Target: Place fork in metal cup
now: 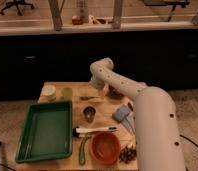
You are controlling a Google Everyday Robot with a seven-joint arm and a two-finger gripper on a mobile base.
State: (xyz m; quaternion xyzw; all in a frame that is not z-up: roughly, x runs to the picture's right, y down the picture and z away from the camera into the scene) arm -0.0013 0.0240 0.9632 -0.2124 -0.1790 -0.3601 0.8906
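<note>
1. Fork (89, 98) lies flat on the table (75, 111), just at 7 o'clock from the gripper (99, 89).
2. Gripper hangs over the far middle of the table. Can't tell how open it is or whether it holds anything.
3. Metal cup (89, 113) stands upright at 6 o'clock from the fork, near but apart.
4. Further out: white-handled tool (94, 131) and orange bowl (105, 147) at 6 o'clock, green tray (44, 132) at 8.
</note>
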